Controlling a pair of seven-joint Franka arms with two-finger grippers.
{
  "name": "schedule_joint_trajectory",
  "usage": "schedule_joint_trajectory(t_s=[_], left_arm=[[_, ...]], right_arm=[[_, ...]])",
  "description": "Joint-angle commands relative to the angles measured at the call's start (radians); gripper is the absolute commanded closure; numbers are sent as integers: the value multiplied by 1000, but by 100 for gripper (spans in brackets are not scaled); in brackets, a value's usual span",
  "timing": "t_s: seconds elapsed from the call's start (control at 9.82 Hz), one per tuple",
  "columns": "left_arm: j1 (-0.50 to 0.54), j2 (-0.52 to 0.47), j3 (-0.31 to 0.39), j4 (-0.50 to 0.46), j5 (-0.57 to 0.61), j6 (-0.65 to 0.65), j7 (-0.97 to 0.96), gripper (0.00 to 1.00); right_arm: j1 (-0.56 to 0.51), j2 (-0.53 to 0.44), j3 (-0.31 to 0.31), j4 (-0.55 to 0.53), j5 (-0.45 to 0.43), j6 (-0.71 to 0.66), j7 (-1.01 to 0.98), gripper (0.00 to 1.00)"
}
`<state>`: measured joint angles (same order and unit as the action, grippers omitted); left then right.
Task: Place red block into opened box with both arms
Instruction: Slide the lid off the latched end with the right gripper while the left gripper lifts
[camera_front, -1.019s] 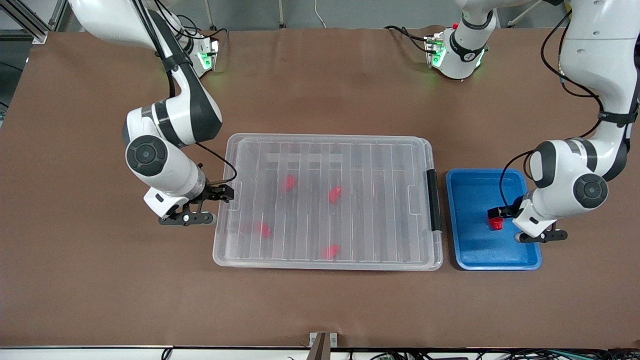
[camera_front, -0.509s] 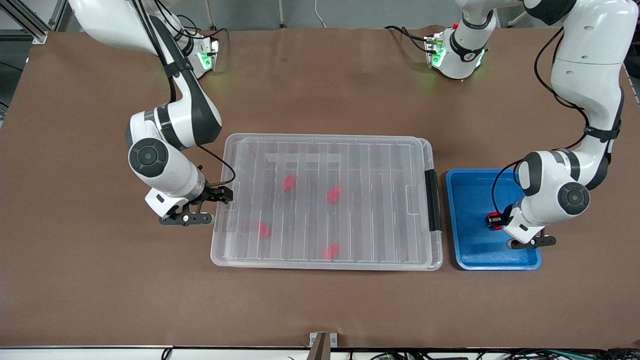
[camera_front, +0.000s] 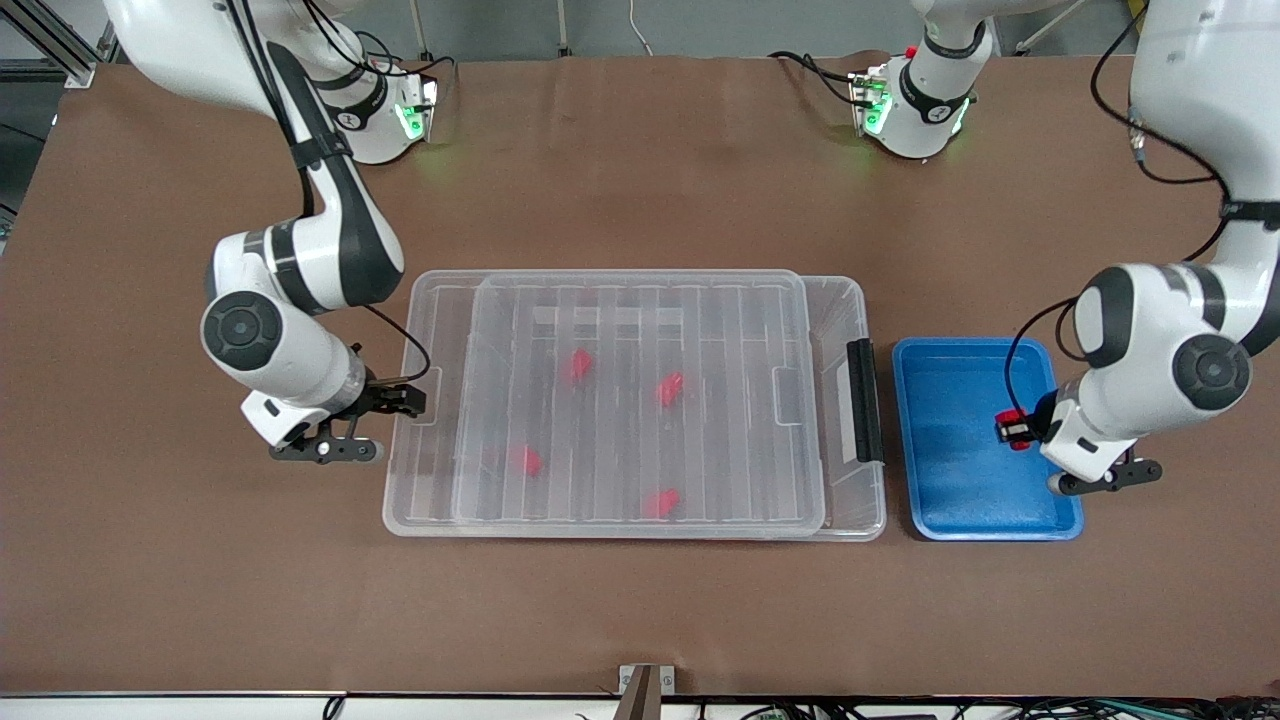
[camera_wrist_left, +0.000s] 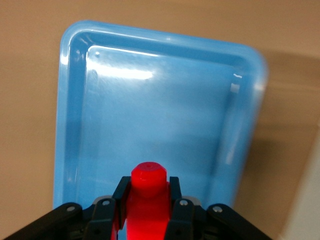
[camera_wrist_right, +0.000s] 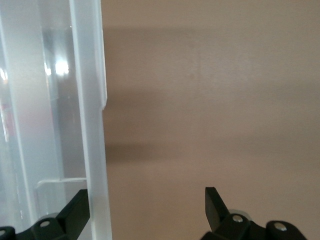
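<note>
My left gripper (camera_front: 1016, 429) is shut on a red block (camera_front: 1011, 428), just above the blue tray (camera_front: 950, 500). In the left wrist view the red block (camera_wrist_left: 148, 197) sits upright between the fingers of the left gripper (camera_wrist_left: 148, 195), stub end outward. The clear box (camera_front: 858, 300) lies mid-table with its black latch (camera_front: 865, 400) beside the tray. Its ribbed lid (camera_front: 640, 300) is slid partly off toward the right arm's end. My right gripper (camera_front: 402, 398) is open, straddling the lid's rim (camera_wrist_right: 90, 125). Several red blocks (camera_front: 577, 365) show through the lid.
The blue tray (camera_wrist_left: 160, 115) holds nothing else under the left gripper. A narrow strip of the box (camera_front: 845, 480) by the latch stands uncovered. Bare brown table (camera_front: 640, 620) lies all round the box and tray.
The left gripper has shut on the red block and raised it off the tray. The right gripper has drawn the lid sideways toward the right arm's end, uncovering the latch end.
</note>
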<state>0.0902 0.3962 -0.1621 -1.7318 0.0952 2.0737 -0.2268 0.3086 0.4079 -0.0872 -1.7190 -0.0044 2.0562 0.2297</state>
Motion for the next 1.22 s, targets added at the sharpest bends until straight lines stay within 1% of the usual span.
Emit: schedule_joint_trajectory(t_s=[0.0, 0.2, 0.31, 0.41, 0.51, 0.61, 0.71, 0.81, 0.92, 1.02, 1.12], left_arm=[[-7, -101, -126, -38, 17, -94, -125, 100], [-13, -79, -274, -34, 8, -107, -369, 100], [-15, -48, -331, -26, 8, -92, -412, 100], [-27, -18, -362, -23, 12, -63, -436, 100], [-79, 25, -364, -22, 21, -19, -440, 99], [-130, 73, -359, -23, 20, 61, -469, 99], [-144, 111, -358, -28, 34, 119, -488, 99], [-147, 154, -358, -32, 94, 152, -494, 99], [-145, 189, -359, -34, 153, 173, -496, 99], [-136, 219, -358, -34, 172, 189, -494, 99], [-138, 243, -358, -44, 195, 221, -496, 99]], right_arm=[[-78, -43, 9, -36, -25, -26, -103, 0], [-129, -55, 9, -36, -25, -45, -188, 0], [-152, -57, 9, -36, -26, -53, -229, 0], [-166, -58, 9, -33, -26, -62, -248, 0], [-169, -61, 9, -30, -26, -67, -254, 0], [-167, -63, 9, -24, -26, -79, -251, 0], [-164, -63, 11, 22, -25, -112, -234, 0], [-164, -69, 11, 98, -23, -182, -198, 0], [-169, -92, 9, 175, -23, -288, -147, 0], [-169, -121, 0, 224, -25, -354, -107, 0], [-172, -165, -32, 234, -14, -385, -69, 0]])
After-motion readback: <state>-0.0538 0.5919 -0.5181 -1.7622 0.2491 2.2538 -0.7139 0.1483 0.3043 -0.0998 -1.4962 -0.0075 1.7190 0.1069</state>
